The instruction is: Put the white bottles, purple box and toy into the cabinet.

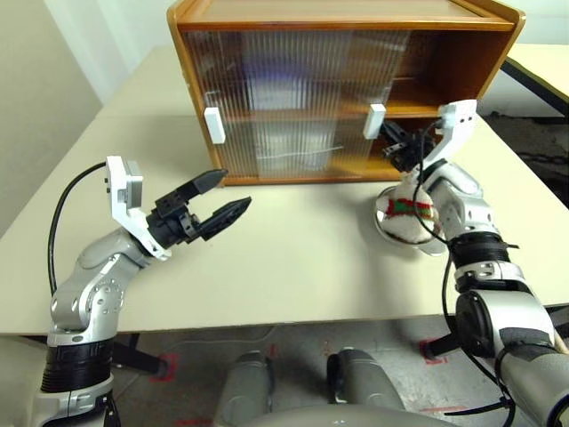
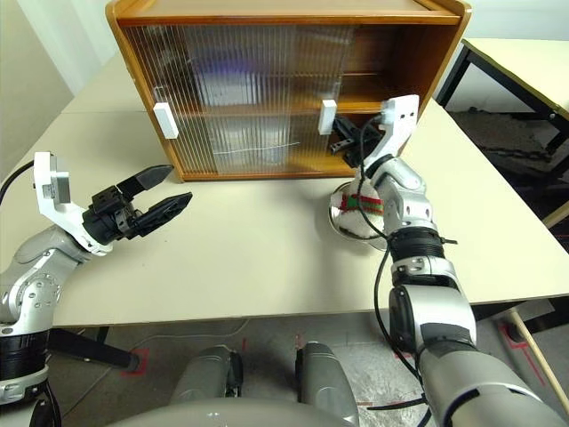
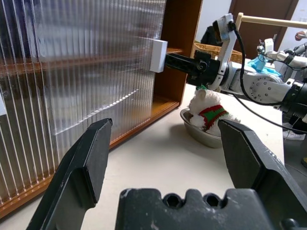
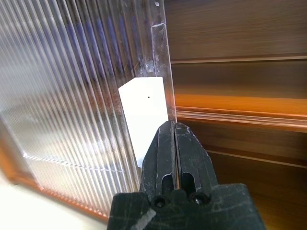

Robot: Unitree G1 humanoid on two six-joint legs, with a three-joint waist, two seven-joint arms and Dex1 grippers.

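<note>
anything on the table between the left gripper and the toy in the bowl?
No. Between the open left gripper and the toy in its bowl, the tabletop is bare, as the left eye view shows; the cabinet stands farther back.

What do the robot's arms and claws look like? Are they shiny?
Yes! Both arms are shiny silver metal with black rings at the joints. Each ends in a black claw, the left claw and the right claw, with two pointed fingers. A white bracket sits on each wrist, and thin black cables loop along them.
</note>
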